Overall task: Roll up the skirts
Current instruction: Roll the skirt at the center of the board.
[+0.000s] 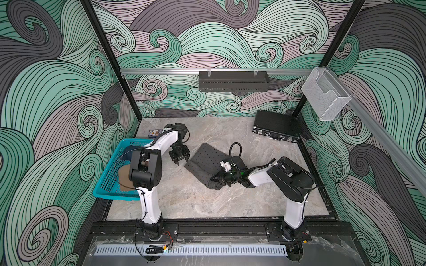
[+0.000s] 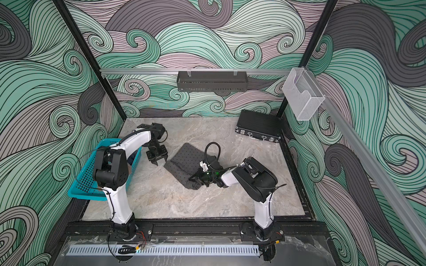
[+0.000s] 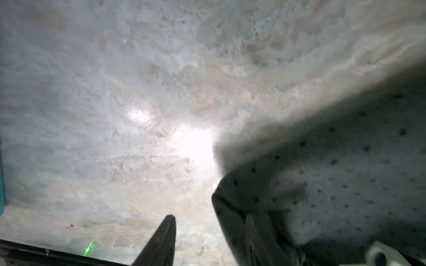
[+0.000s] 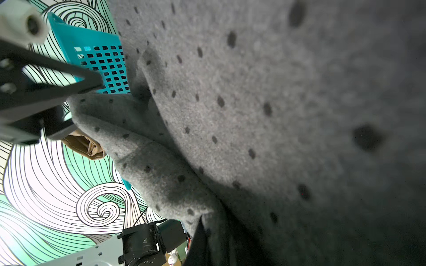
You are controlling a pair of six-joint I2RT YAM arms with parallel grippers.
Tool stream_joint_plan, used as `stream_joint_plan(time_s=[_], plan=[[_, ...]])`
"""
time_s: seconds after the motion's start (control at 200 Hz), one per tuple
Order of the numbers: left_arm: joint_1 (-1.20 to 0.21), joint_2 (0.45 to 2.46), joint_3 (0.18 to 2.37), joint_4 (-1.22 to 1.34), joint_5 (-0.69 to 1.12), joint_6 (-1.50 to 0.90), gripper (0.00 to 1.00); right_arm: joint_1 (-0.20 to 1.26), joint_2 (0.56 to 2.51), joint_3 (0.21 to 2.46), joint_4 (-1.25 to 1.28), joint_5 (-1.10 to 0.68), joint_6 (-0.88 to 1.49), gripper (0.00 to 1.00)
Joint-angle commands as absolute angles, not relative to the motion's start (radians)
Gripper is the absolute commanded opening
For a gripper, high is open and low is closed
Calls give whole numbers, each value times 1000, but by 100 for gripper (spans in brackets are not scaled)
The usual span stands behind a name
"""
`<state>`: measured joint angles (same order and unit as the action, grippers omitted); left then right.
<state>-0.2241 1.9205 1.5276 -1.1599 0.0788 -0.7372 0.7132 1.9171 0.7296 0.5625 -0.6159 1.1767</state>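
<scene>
Grey dotted skirt (image 4: 230,115) crowded the right wrist lens, so close that its weave blurred and one side sank into shadow. Right gripper (image 1: 214,179) was clamped on that skirt's near end, fingers pinching bunched cloth. One finger (image 4: 69,85) showed plainly in the wrist view, its partner only as a dark sliver half buried under a fold. From above, in both top views, the skirt lay mid-table on the marble-look tabletop (image 1: 207,202). It was flat across its far part and crumpled where the gripper bit, with the right wrist and its cable loop (image 1: 235,149) hiding that edge.

Left gripper (image 1: 181,162) hung just beside the skirt's left corner, fingers spread, nothing between them. Its own wrist view caught both fingers. One stood in front of the cloth corner, and glare washed out the tabletop there.

Over at the left edge sat the teal basket (image 1: 106,182). From above, the left arm (image 1: 152,161) covered much of the tan-brown skirt (image 1: 124,178) inside, though the right wrist view caught its folded end. Beside it lay dark blue cloth (image 1: 128,153), mostly hidden and too dim to name the fabric. Behind the basket, a small blue printed box (image 1: 154,133) peeked out in a top view; no wrist view caught it. Well apart, the black hard case (image 1: 274,126) sat in the far right corner.
</scene>
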Motion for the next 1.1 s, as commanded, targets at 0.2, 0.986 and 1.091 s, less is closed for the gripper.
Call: stream_joint_plan(time_s=[0.2, 0.986, 1.091], plan=[[-363, 1541, 1140, -777, 251, -808, 37, 695, 2005, 704, 417, -553, 1204, 0], [-450, 2078, 1366, -808, 131, -846, 15, 723, 1836, 633, 311, -348, 853, 25], [-467, 2105, 1404, -835, 110, -825, 15, 729, 1744, 620, 266, -270, 745, 50]])
